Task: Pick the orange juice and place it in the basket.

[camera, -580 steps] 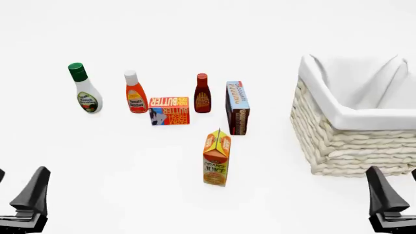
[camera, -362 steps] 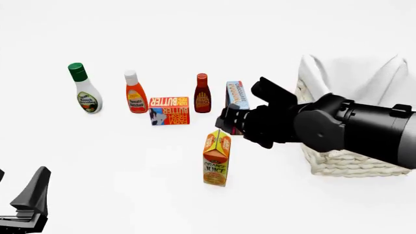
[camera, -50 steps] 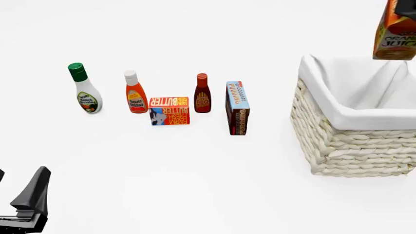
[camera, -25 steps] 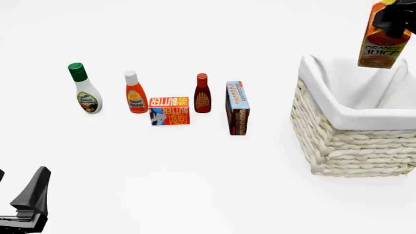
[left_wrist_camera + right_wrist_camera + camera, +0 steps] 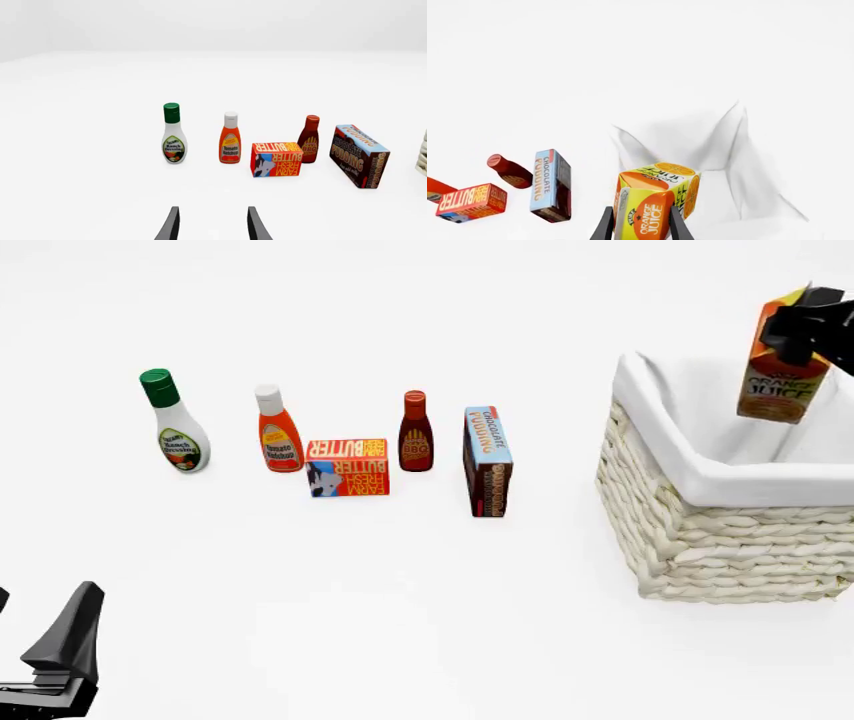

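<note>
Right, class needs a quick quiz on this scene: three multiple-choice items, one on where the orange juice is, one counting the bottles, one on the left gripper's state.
1. Where is the orange juice?
A. Standing on the table
B. Held above the basket
C. Lying beside the butter box

2. How many bottles stand on the table?
A. Two
B. Three
C. Five

3. The left gripper is:
A. Open and empty
B. Shut on a bottle
C. Shut on the pudding box

Answers: 1 B, the right gripper grips the carton over the lining. 2 B, green-capped, white-capped and dark red ones. 3 A, its fingers stand apart with nothing between.
</note>
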